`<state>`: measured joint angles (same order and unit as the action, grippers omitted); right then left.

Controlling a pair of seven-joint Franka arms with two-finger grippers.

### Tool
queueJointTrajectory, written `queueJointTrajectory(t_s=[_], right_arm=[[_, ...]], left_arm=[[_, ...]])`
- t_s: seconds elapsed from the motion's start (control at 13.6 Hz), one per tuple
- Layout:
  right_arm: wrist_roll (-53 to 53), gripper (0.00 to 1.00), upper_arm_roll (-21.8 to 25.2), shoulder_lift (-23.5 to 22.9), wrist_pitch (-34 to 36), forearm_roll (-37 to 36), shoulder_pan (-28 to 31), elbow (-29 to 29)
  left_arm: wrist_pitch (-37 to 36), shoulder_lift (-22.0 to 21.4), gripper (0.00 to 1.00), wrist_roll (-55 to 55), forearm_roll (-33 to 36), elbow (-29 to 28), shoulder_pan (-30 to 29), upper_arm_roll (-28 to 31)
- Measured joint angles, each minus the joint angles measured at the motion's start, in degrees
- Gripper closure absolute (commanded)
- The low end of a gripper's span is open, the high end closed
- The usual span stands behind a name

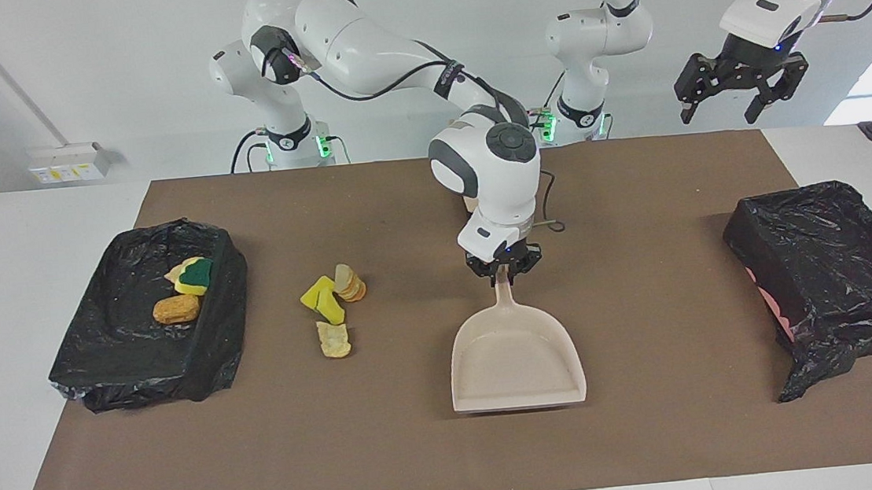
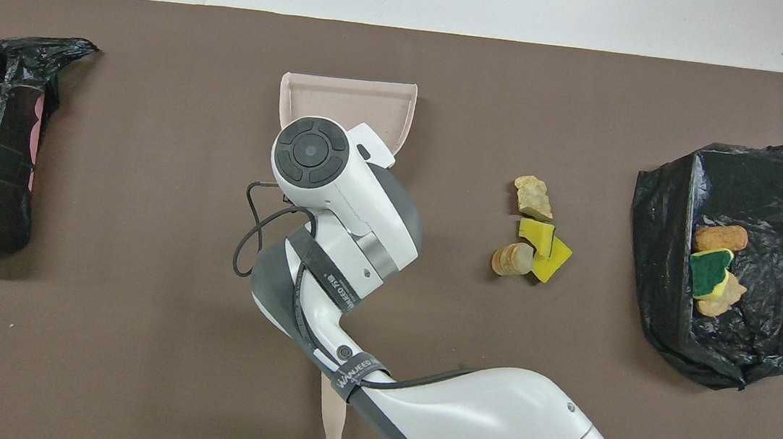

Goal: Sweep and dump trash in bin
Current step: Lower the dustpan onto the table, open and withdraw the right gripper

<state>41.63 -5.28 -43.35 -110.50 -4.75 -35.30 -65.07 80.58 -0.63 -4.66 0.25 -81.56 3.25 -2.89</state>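
bin [image 1: 111, 360] — three scraps [image 1: 186, 290] inside | dustpan [image 1: 516, 364] (right claw [image 1: 503, 269]) — bare

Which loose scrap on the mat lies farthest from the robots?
The pale crumbly lump, alone past the yellow sponge pieces and the cracker stack.

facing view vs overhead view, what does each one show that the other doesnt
Only the facing view shows the right hand shut on the dustpan handle, and the left hand waiting open, up at the left arm's end of the table. Only the overhead view shows the brush handle, partly under the right arm. Both show the loose scraps on the mat and the two black-bagged bins, one holding scraps.
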Motion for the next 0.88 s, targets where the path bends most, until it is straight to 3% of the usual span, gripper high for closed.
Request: queueJointTrajectory(t_s=[0.29,0.37,0.51,0.88], right_arm=[[-1.45,0.96,0.09,-0.56,-0.03,2.64,1.95,-0.31],[-1.58,0.77,0.1,-0.84,-0.15,3.2,2.16,-0.37],[-1.64,0.0,0.1,-0.95,-0.25,3.55,2.24,-0.35],[-3.66,0.0,0.07,1.48,1.31,3.63,2.63,0.19]], left_arm=[[-0.02,-0.01,0.0,0.0,0.0,-0.01,0.0,0.0],[-0.03,-0.02,0.0,0.0,0.0,-0.01,0.0,0.0],[-0.04,-0.03,0.0,0.0,0.0,-0.02,0.0,0.0],[-0.06,-0.04,0.0,0.0,0.0,-0.04,0.0,0.0]])
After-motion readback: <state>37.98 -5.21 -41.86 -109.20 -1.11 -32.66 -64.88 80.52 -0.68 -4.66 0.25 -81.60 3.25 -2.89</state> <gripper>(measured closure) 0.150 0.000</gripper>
